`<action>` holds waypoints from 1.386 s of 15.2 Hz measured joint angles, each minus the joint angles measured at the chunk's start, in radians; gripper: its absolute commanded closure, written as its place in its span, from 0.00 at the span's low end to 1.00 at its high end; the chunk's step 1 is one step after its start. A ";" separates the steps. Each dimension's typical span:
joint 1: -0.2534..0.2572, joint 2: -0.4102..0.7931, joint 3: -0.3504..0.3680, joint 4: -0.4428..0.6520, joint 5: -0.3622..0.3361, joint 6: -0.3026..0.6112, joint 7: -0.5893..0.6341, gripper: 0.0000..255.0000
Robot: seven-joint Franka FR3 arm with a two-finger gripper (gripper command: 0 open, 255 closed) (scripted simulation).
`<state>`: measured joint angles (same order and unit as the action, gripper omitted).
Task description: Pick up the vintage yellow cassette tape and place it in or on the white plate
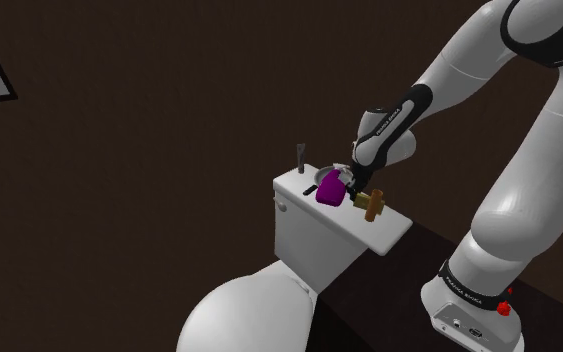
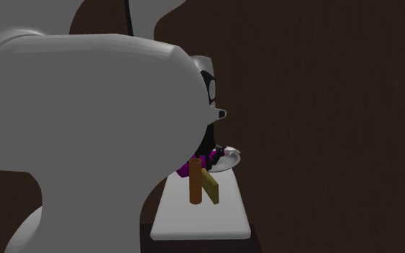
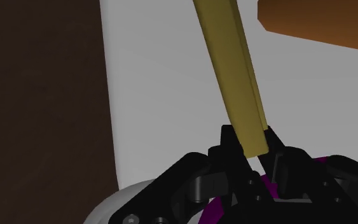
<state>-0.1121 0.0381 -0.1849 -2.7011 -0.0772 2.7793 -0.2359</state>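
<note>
While the claw (image 3: pixel 252 139) clasps the near end of the yellow cassette tape (image 3: pixel 230 70), we see its long axis pointing straight ahead; the pale plate (image 2: pixel 233 157) lies back under the claw.

- We see an arm (image 1: pixel 524 190) built of smooth, rounded white segments, thick low down and slimmer toward the hand.
- At one o'clock in the shoulder view, a dark joint band (image 1: pixel 544 30) separates two white shells.
- A dark wrist sleeve (image 1: pixel 397 115) carries fine white lettering, too small for us to read.
- At four o'clock, a dark base collar (image 1: pixel 469 285) also bears white lettering, with a small red knob (image 1: pixel 510 308) just beside it.
- In the second exterior view, the black hand face (image 2: pixel 209 90) shows a pale ring and a round stud (image 2: pixel 222 113).
- The jaws are plain black and blocky, and the black hand housing (image 3: pixel 184 191) has round screw heads (image 3: pixel 130 219).
</note>
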 measured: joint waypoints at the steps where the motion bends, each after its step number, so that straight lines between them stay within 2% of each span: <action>1: 0.000 0.000 0.000 0.000 0.000 0.000 0.000 1.00; 8: 0.000 -0.008 0.000 0.001 -0.002 -0.008 0.001 1.00; 21: -0.006 -0.200 0.002 0.015 -0.039 -0.214 0.022 1.00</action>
<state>-0.1180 -0.1618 -0.1831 -2.6857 -0.1165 2.5657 -0.2138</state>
